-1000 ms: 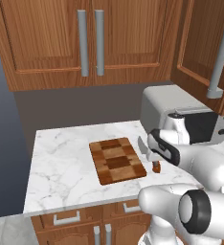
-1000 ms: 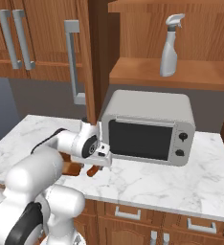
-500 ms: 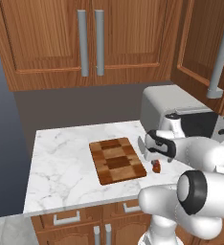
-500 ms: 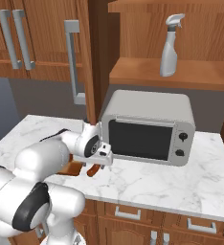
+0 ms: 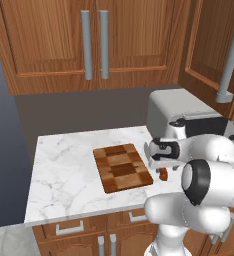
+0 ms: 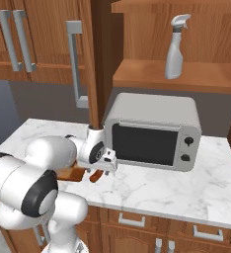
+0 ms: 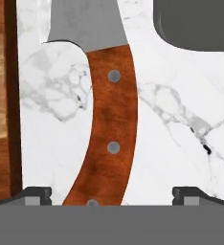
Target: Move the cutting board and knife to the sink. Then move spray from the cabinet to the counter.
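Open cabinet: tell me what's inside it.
A spray bottle stands on the wooden shelf of the cabinet. The open door stands left of the shelf.

The microwave (image 6: 154,131) is the main obstacle: the knife (image 7: 109,124) lies on the counter (image 5: 64,172) just beside its front corner, with the cutting board (image 5: 122,167) close on the far side from the microwave. Bare marble shows on both sides of the handle between the spread fingertips (image 7: 36,195). Left of the microwave, beyond the board, the counter is open, while the open cabinet door (image 6: 83,59) hangs above it.

glossy white arm (image 5: 209,185), dark joints
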### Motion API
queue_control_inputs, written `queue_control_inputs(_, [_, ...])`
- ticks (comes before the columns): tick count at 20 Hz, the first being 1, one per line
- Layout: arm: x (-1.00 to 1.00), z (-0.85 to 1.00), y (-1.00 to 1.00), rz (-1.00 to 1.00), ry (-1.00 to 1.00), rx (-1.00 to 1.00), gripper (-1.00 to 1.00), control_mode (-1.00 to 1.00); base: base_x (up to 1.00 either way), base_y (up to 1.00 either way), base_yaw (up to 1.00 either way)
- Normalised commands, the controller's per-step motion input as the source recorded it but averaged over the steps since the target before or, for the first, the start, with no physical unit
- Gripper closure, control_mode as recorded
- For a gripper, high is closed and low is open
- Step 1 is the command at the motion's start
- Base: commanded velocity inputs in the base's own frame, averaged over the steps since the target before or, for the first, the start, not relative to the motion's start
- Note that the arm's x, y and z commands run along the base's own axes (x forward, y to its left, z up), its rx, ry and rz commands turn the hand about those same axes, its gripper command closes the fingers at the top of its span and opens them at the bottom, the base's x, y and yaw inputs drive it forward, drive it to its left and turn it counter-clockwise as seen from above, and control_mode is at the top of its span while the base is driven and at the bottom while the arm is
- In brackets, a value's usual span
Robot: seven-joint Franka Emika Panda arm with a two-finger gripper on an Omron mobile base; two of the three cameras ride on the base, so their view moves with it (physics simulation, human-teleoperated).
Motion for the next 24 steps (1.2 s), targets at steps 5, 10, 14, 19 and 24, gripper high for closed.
queue_control_inputs(5, [0.09, -0.31, 0.0, 0.0, 0.0, 0.0, -1.0, -1.0, 0.0, 0.0, 0.0])
queue_control_inputs(10, [0.07, -0.31, 0.0, 0.0, 0.0, 0.0, -1.0, -1.0, 0.0, 0.0, 0.0])
queue_control_inputs(14, [0.0, -0.39, 0.0, 0.0, 0.0, 0.0, 1.0, -1.0, 0.0, 0.0, 0.0])
queue_control_inputs(19, [0.0, -0.17, 0.0, 0.0, 0.0, 0.0, 1.0, -1.0, 0.0, 0.0, 0.0])
queue_control_inputs(24, [0.0, 0.0, 0.0, 0.0, 0.0, 0.0, 1.0, -1.0, 0.0, 0.0, 0.0])
